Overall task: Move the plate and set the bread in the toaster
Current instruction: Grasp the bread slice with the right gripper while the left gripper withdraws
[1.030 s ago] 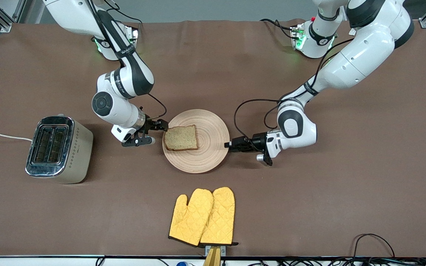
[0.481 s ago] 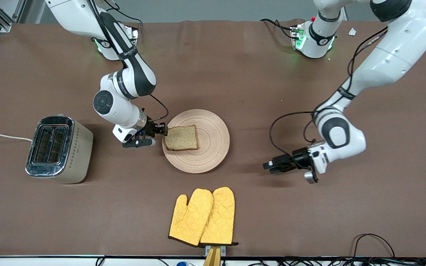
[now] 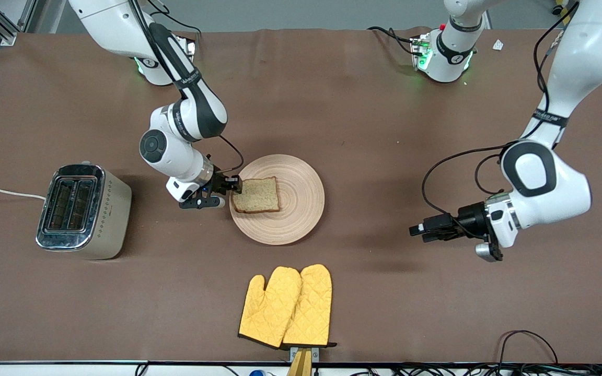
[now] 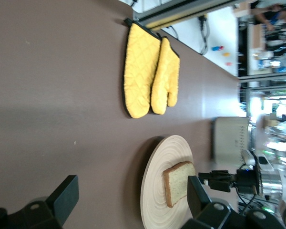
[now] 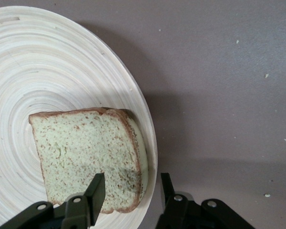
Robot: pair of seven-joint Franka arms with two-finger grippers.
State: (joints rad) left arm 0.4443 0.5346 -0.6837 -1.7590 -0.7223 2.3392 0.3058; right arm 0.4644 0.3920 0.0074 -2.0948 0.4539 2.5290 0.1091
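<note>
Bench (image 3: 363,292) covered in brown cloth, carrying all items. Plate (image 3: 301,209) flat near the bench's middle. Bread (image 3: 255,195) lying flat on the plate, on the portion toward the right arm's end, one crust edge close to the rim. Toaster (image 3: 82,211) upright toward the right arm's end of the bench, well apart from the plate, both slots facing up, white cord (image 3: 3,192) trailing off the bench edge. Pair of yellow oven mitts (image 3: 286,307) side by side, nearer to the front camera than the plate, apart from it.

Right end effector (image 3: 232,186) low at the plate's rim on the toaster side, fingers (image 5: 97,190) straddling the crust edge of the bread, one finger over the slice and the other outside the rim. Fingers partly closed around that edge; firm contact with the bread not confirmable from the wrist view, possibly a narrow gap on each side. Right arm's wrist and forearm between toaster and plate, occupying the direct line from bread to slots.

Left end effector (image 3: 420,230) over bare bench toward the left arm's end, well apart from the plate, fingers (image 4: 66,198) spread wide, nothing between them. Black cable looped beside the left wrist. Nothing lying between left end effector and plate.
</note>
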